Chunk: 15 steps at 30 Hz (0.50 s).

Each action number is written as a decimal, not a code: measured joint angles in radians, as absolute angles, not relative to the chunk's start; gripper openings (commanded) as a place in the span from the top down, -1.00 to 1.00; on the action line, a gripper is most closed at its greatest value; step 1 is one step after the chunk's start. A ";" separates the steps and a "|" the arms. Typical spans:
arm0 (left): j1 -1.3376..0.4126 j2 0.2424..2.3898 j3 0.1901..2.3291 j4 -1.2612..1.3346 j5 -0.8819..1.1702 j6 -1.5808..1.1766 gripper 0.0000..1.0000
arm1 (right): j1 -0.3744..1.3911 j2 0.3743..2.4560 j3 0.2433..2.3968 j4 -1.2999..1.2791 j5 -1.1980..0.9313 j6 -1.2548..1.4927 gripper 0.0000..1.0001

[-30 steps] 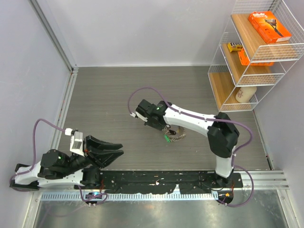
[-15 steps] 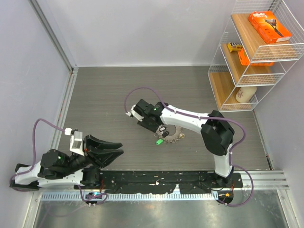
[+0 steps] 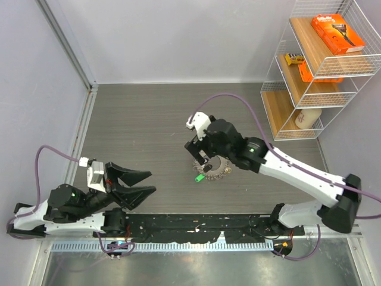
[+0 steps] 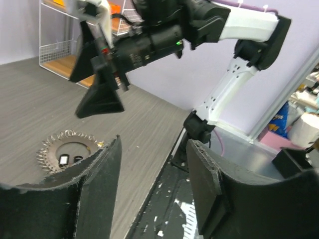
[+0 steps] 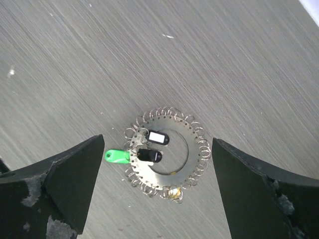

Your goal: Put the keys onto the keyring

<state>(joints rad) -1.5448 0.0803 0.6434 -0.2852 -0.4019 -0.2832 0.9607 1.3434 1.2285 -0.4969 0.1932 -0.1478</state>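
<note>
1 keyring (image 5: 193, 150) on the table (image 3: 137, 119). 2 black-head keys (image 5: 158, 137) in its middle, 1 green tag (image 5: 116, 157), 1 brass-col. bit (image 5: 173, 192) at its rim. 1 wire rack (image 3: 356, 89), far right corner, w/ 3 shelves (image 3: 275, 106), 1 orange box (image 3: 337, 34), 1 jar (image 3: 308, 118).

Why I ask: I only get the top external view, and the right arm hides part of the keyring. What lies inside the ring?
Observer: The right wrist view shows two small black pieces lying inside the keyring, one bearing a white label.
Operator: Is the right gripper holding anything?
Observer: No. The right gripper is open and empty, one finger showing on each side of the keyring.
</note>
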 measured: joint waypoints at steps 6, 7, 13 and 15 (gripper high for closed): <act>-1.545 0.205 0.705 -0.305 -0.419 -0.230 -0.88 | 0.961 1.089 1.121 -0.454 0.188 -0.065 -0.92; -1.545 0.227 0.717 -0.308 -0.423 -0.221 -0.99 | 0.961 1.050 1.121 -0.453 0.187 -0.052 -0.92; -1.545 0.347 0.801 -0.327 -0.448 -0.156 -0.99 | 0.961 0.936 1.126 -0.456 0.319 0.011 -0.91; -1.545 0.378 0.825 -0.329 -0.454 -0.134 -0.99 | 0.960 0.937 1.140 -0.479 0.358 0.027 -0.91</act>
<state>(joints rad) -1.5448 0.3779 0.8253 -0.3286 -0.4538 -0.1341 0.9600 0.9367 1.1397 -0.4786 0.3580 0.0265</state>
